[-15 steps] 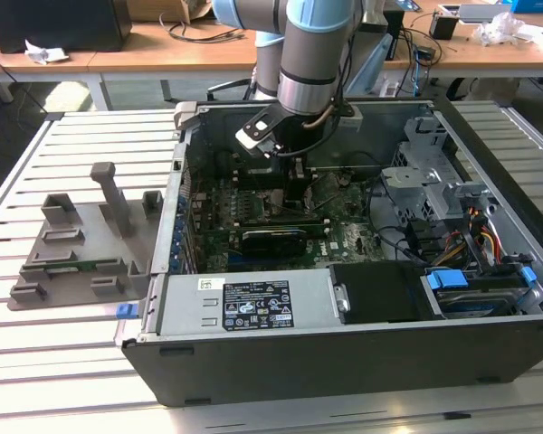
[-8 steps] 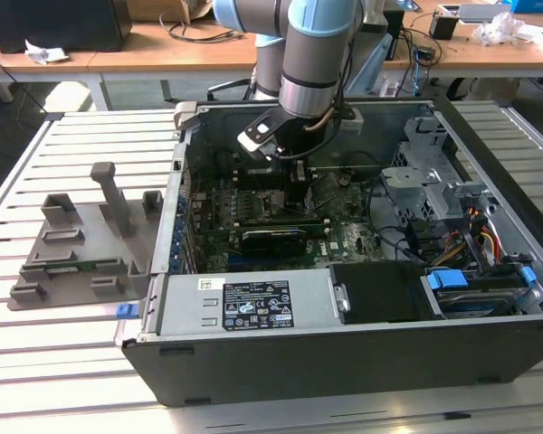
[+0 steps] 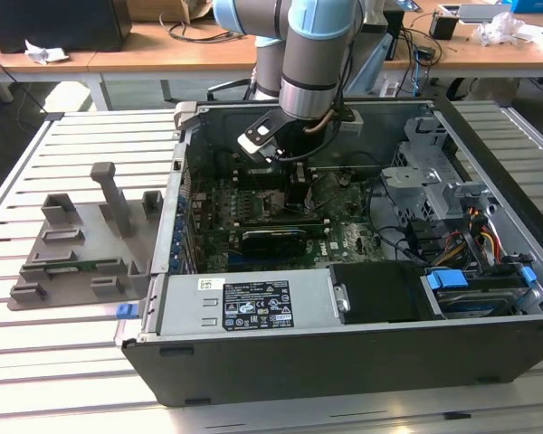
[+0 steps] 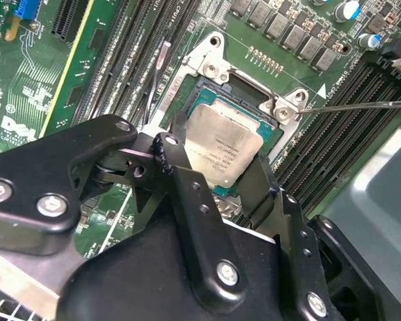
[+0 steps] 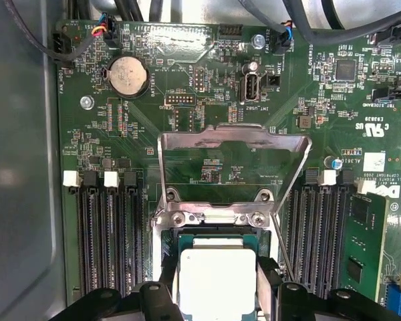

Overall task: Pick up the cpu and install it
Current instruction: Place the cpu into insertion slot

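Clamping the cpu [image 4: 222, 148] by two opposite edges, the gripper [image 4: 217, 170] has its black fingers [image 4: 174, 160] drawn in to the chip's width, with nothing else between them. The chip lies silver top up directly over the open socket [image 4: 244, 90] on the motherboard [image 5: 187, 73]. Whether it is seated or hangs just above the contacts cannot be told from either wrist view. The main risk appears to be there: if the chip goes down slightly rotated or tilted, or is pressed rather than laid in, the fine contacts beneath could bend. A release from too high could leave it resting crooked on the socket's rim. The fingertips flank the socket closely, so opening them wide or sinking lower might knock its frame. Beyond the socket the metal load plate [image 5: 234, 144] stands raised, and the thin retention lever [image 4: 361, 105] reaches out across the memory slots [image 5: 107, 234]; a sideways drift of the arm [image 3: 317, 54] could catch either. The computer case [image 3: 344, 362] walls hem the wrist in, leaving little room for correction.
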Action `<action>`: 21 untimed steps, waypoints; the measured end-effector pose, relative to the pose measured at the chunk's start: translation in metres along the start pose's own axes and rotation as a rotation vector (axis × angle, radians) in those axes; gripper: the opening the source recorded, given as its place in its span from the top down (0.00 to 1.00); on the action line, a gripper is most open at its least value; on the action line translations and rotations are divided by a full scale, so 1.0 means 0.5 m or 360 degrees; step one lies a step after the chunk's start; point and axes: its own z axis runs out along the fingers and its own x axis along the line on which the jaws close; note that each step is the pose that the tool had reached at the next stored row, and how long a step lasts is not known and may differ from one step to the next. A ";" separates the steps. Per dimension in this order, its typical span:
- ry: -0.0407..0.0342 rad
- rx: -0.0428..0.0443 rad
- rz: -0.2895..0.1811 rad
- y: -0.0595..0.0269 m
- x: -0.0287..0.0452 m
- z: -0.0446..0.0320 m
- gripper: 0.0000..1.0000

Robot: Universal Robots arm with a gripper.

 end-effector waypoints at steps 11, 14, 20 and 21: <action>0.0000 0.0000 0.0000 0.000 0.000 0.000 0.38; 0.0000 0.0000 -0.0001 -0.001 -0.001 0.000 0.38; -0.0001 -0.0001 -0.0015 -0.006 -0.003 0.001 0.38; -0.0002 -0.0001 -0.0015 -0.007 -0.004 0.001 0.38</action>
